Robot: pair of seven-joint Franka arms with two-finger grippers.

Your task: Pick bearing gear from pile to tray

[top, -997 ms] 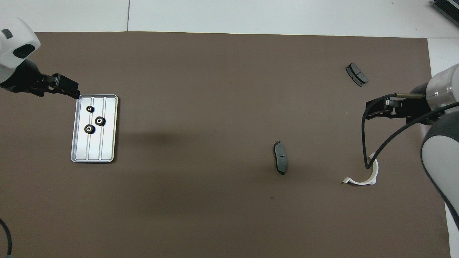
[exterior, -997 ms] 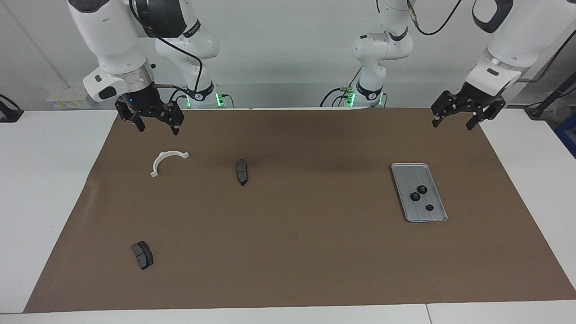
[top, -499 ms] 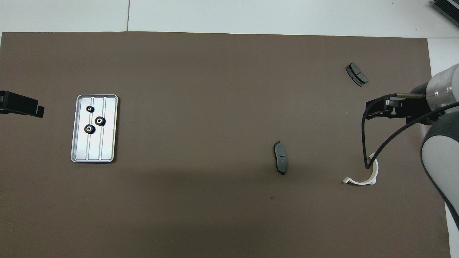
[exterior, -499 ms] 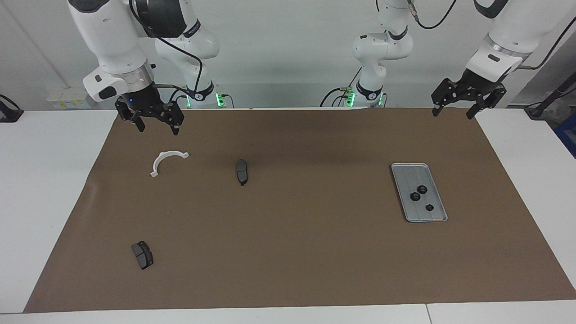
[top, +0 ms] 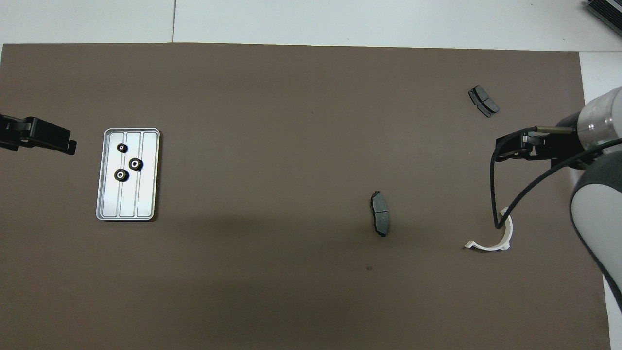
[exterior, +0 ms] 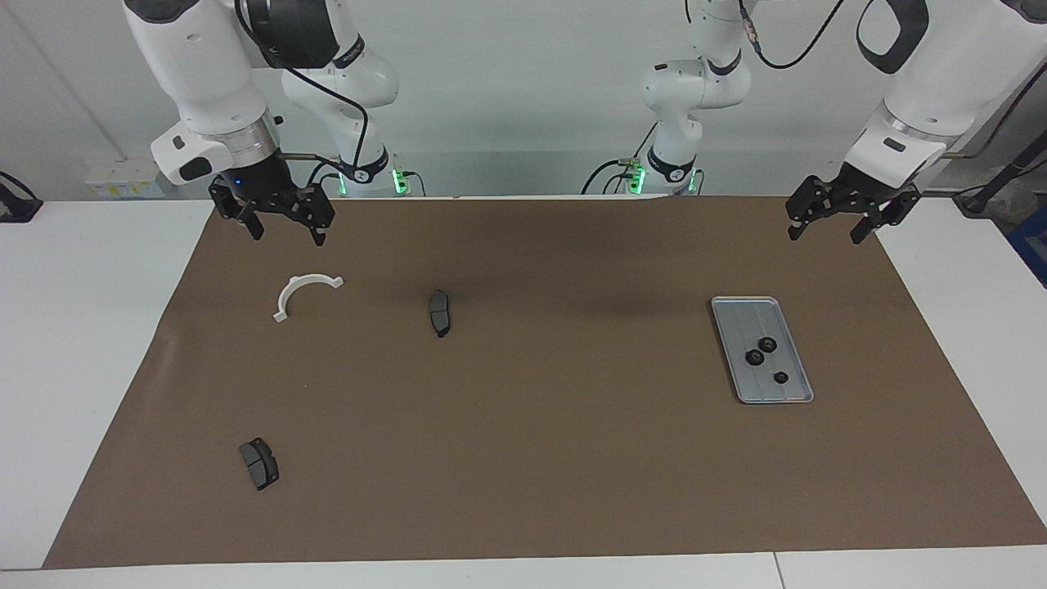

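Note:
The silver-grey tray (exterior: 736, 316) lies toward the left arm's end of the table and holds three small black gears (exterior: 754, 357); in the overhead view the tray (top: 146, 197) and gears (top: 135, 164) show too. What is left of the pile is a white curved bracket (exterior: 293, 288) and two dark brake pads (exterior: 440, 312) (exterior: 259, 463); no loose gear shows on the mat. My left gripper (exterior: 824, 236) hangs open and empty beside the tray, toward the table's end. My right gripper (exterior: 286, 236) hangs open and empty above the mat close to the bracket.
A brown mat (exterior: 556, 458) covers the white table. In the overhead view the bracket (top: 486, 247), one pad (top: 380, 219) and the other pad (top: 483, 100) lie toward the right arm's end. The right arm's cable (top: 510, 204) hangs over the bracket.
My left gripper drew away from over the tray's corner toward the table's end, rose, then came down a little. The right arm and all parts stayed still.

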